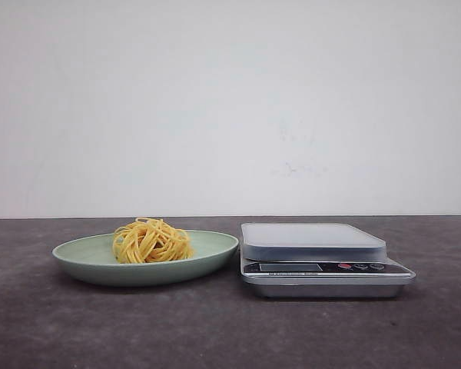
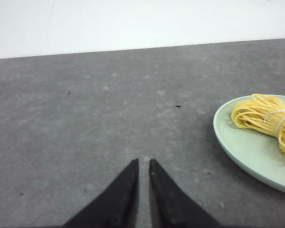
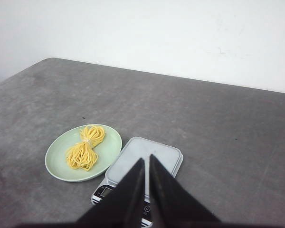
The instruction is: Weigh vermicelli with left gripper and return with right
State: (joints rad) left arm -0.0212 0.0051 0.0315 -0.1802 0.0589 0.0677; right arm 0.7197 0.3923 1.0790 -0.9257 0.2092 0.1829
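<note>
1. Nearest the front camera I see the dark grey table (image 1: pixel 215 330), a matte, faintly speckled slab and the largest thing here. It runs back to a plain white wall.
2. Next in size is the scale (image 1: pixel 323 261), a silver rectangular unit with rounded corners, a smooth flat weighing platform, and a dark front strip carrying a display and small buttons. The platform is bare.
3. Just beside it, on my left, sits the pale green plate (image 1: pixel 215 247), shallow, oval and smooth, probably slick.
4. The vermicelli (image 1: pixel 151 241) lies on that plate, a loose yellow-orange bundle of thin strands, cinched at its waist by a pale tie in the wrist views.
5. I judge it light, dry and brittle; squeezing hard could snap strands. I would take hold at the tied waist, where the bundle is tightest.
6. The left gripper (image 2: pixel 143 164) hovers over bare table near the plate, its pointed black fingers nearly together, gripping nothing.
7. The right gripper (image 3: pixel 146 159) hangs high above the scale, likewise pinched nearly closed and empty.
</note>
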